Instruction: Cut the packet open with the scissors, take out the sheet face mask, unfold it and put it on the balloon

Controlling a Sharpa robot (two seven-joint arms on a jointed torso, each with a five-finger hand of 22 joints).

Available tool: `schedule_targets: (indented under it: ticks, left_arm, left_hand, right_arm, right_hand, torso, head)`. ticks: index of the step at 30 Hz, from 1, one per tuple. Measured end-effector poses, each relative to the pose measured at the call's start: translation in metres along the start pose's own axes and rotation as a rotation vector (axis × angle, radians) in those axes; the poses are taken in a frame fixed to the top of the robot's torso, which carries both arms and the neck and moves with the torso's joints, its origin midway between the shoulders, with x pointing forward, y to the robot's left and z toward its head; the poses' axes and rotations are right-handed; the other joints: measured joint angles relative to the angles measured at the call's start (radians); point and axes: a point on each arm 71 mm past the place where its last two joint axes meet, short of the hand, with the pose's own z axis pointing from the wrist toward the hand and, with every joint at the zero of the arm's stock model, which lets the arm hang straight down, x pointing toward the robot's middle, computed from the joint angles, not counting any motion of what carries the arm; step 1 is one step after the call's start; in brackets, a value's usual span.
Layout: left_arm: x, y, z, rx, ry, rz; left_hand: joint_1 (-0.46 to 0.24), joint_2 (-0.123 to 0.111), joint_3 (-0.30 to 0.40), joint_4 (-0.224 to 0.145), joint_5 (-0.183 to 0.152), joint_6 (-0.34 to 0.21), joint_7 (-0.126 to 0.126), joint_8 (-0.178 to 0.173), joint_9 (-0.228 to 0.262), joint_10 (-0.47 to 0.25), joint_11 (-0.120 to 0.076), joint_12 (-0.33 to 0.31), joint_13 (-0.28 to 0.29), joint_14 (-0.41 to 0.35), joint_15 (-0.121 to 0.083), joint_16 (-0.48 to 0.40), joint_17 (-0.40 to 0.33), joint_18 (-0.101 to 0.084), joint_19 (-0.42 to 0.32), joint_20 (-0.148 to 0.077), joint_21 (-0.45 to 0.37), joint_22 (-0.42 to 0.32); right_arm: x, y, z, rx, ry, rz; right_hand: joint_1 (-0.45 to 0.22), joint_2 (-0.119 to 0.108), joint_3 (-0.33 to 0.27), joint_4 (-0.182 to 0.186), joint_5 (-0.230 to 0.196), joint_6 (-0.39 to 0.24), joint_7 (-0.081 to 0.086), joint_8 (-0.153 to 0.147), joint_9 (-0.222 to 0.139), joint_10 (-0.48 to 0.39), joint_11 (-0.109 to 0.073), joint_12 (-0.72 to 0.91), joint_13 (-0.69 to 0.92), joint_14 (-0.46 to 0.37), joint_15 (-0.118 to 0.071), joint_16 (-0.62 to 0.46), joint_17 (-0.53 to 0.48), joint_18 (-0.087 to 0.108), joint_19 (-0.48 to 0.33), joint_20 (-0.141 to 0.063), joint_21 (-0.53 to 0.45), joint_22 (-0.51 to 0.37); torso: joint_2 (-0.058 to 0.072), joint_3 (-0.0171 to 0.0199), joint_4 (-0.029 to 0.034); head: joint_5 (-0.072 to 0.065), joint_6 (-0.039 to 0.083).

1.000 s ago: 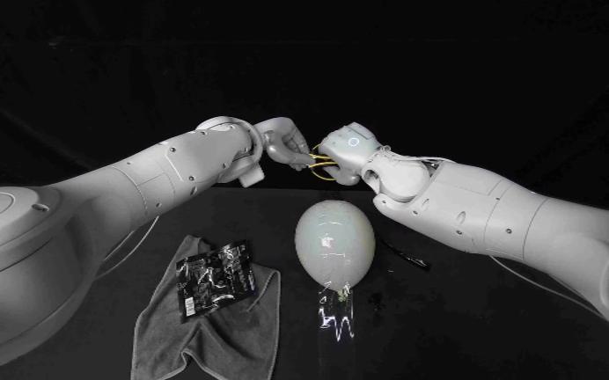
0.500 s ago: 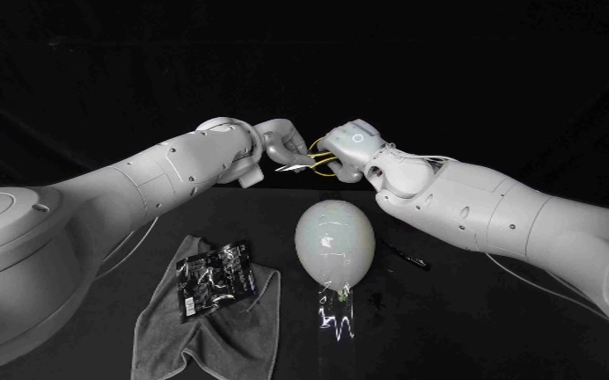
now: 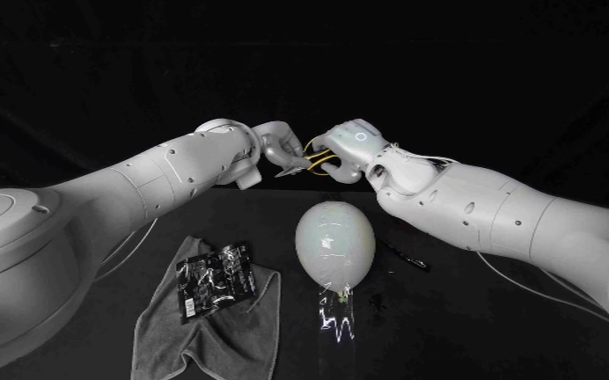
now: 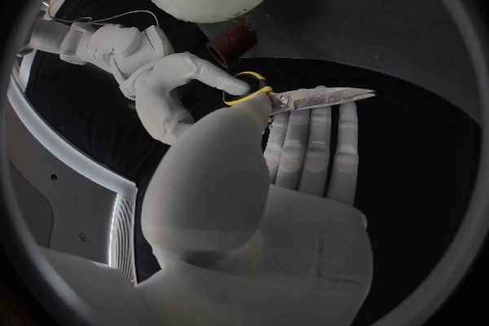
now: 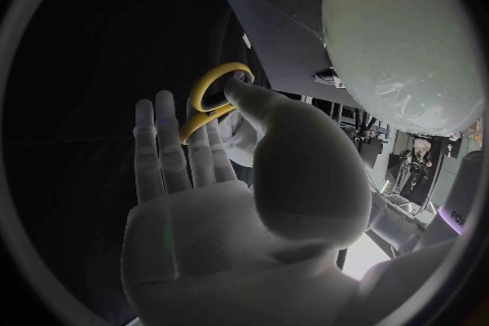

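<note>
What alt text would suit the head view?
The left hand and right hand meet above a black table at yellow-handled scissors. Below them sits a pale balloon, with a dark packet on a grey cloth beside it.

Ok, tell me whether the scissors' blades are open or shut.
Shut. In the left wrist view the scissors have their blades lying together as one tapering strip, with no gap between them.

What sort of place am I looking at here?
Probably a robot test bench: a black table, two white robot arms, and staged props, a balloon, scissors, a packet on a cloth.
</note>
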Motion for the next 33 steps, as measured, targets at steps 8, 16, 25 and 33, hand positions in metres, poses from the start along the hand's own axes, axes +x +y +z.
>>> schedule_targets:
  ticks: [8, 16, 25, 33]
  left_arm:
    - [0.000, 0.003, 0.000, -0.022, 0.000, -0.002]
    - [-0.001, 0.009, -0.003, -0.049, -0.002, -0.006]
    - [-0.005, 0.017, -0.007, -0.075, -0.011, -0.021]
    - [-0.009, 0.024, -0.012, -0.092, -0.021, -0.039]
  left_hand:
    - [-0.026, -0.006, 0.039, -0.034, -0.003, -0.005, 0.002, 0.003, 0.009, 0.002, 0.002, -0.004, 0.000, 0.003, 0.000, 0.000, 0.002, 0.000, 0.000, 0.000, 0.004, 0.004]
    - [-0.032, -0.002, 0.064, -0.058, -0.005, -0.006, 0.002, 0.006, 0.015, 0.029, -0.011, 0.007, 0.004, 0.005, 0.002, 0.000, 0.004, -0.001, 0.000, 0.000, 0.008, 0.006]
    - [-0.031, -0.002, 0.065, -0.060, -0.002, -0.011, 0.000, 0.011, 0.022, 0.036, -0.017, 0.007, 0.003, 0.005, 0.003, 0.000, 0.005, -0.001, 0.000, 0.000, 0.015, 0.009]
    - [-0.036, 0.002, 0.065, -0.060, -0.002, -0.011, 0.000, 0.012, 0.028, 0.036, -0.018, 0.007, 0.003, 0.006, 0.004, 0.000, 0.006, -0.001, 0.000, 0.000, 0.019, 0.011]
  right_arm:
    - [-0.001, 0.001, -0.002, -0.024, -0.002, 0.057]
    - [-0.004, 0.004, -0.003, -0.050, -0.009, 0.118]
    - [-0.005, -0.001, -0.008, -0.048, -0.017, 0.222]
    - [-0.009, -0.009, -0.014, -0.022, -0.047, 0.364]
  right_hand:
    - [0.024, 0.006, -0.114, -0.003, 0.000, -0.031, -0.019, 0.000, -0.051, -0.060, -0.022, 0.000, -0.056, -0.113, 0.023, -0.110, -0.048, -0.001, -0.066, 0.040, -0.068, -0.112]
    - [0.089, 0.066, -0.365, 0.038, 0.000, -0.068, -0.042, 0.000, -0.109, -0.173, -0.031, 0.007, -0.061, -0.292, 0.136, -0.221, -0.123, -0.021, -0.135, 0.053, -0.068, -0.217]
    - [0.205, 0.106, -0.491, 0.129, 0.000, -0.076, -0.041, 0.000, -0.152, -0.221, -0.030, 0.007, -0.061, -0.448, 0.173, -0.277, -0.210, -0.053, -0.393, 0.058, -0.078, -0.461]
    - [0.254, 0.138, -0.475, 0.135, 0.000, -0.071, -0.014, 0.003, -0.166, -0.198, 0.008, 0.007, -0.059, -0.355, 0.165, -0.252, -0.185, -0.054, -0.396, 0.056, -0.078, -0.483]
  torso:
    - [0.000, 0.0002, 0.0007]
    - [0.000, -0.0005, 0.0013]
    - [0.001, -0.0008, 0.0017]
    - [0.001, -0.0008, 0.0017]
  head:
    - [0.002, 0.000]
    - [0.004, -0.001]
    - [0.006, -0.001]
    - [0.011, 0.000]
